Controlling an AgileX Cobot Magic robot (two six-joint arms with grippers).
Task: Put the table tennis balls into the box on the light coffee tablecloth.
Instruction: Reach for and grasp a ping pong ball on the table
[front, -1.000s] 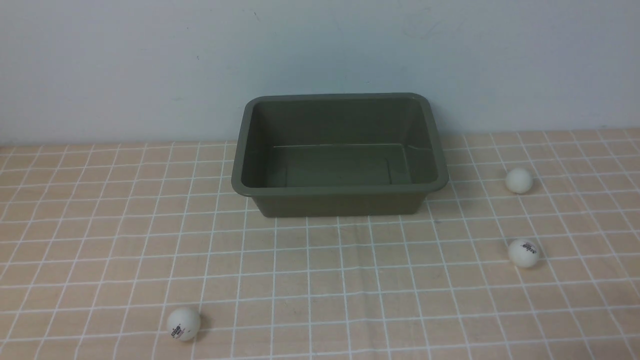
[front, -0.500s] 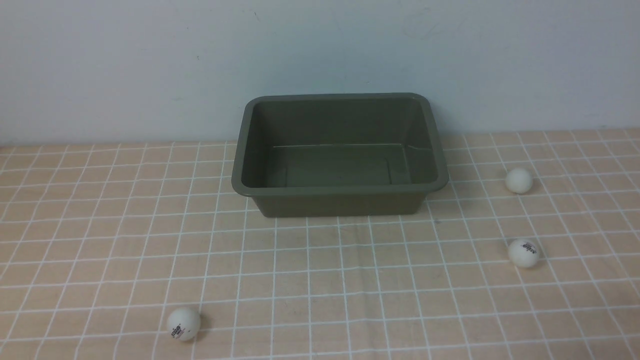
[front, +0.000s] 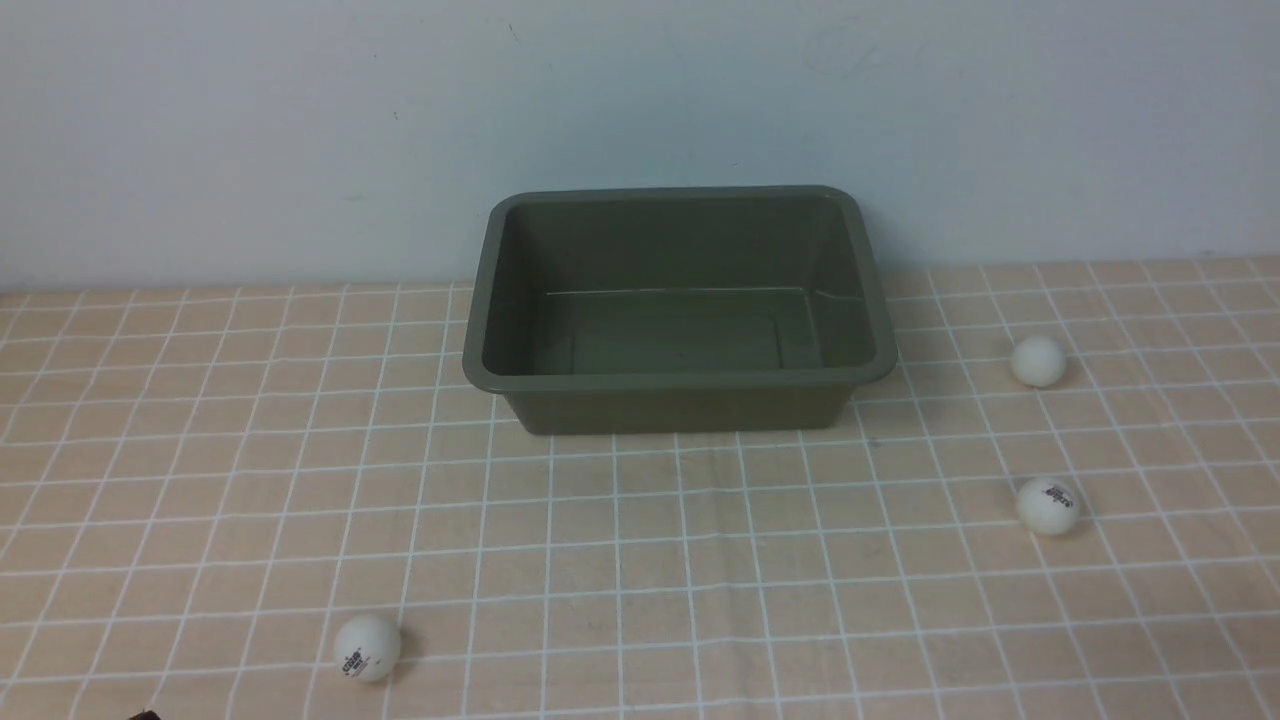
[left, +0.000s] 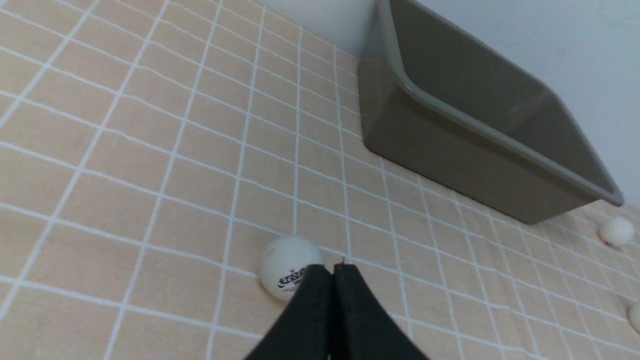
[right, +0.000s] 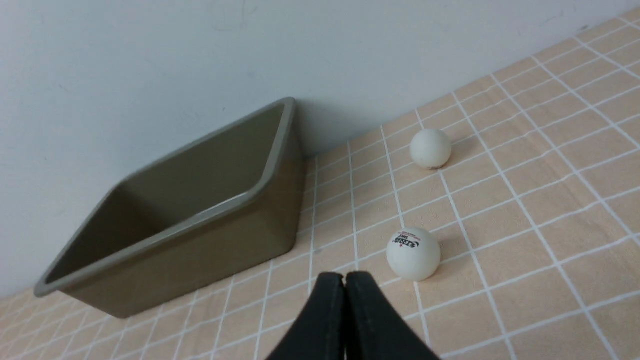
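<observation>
Covering the tabletop is a tan cloth (front: 200, 480) checked with thin white lines, running back to a plain pale wall (front: 300, 130). The green box (front: 680, 405) stands on the cloth close to that wall, near the middle, open side up. Three white balls lie on the cloth outside it: the left ball (front: 367, 648) at the front left, well apart from the box; the printed right ball (front: 1047, 506) at the front right; the far right ball (front: 1037, 361) near the box's right side. The left gripper (left: 332, 272) has its black fingertips pressed together and grips nothing; the left ball lies just past the tips, partly hidden by one finger, contact unclear. The right gripper (right: 345, 280) is likewise closed tight and empty, the printed right ball near its tips and the far right ball beyond. Since a second ago, box and balls have not shifted; only a small dark speck (front: 145, 714) has appeared at the front view's bottom left edge, too small to identify.
</observation>
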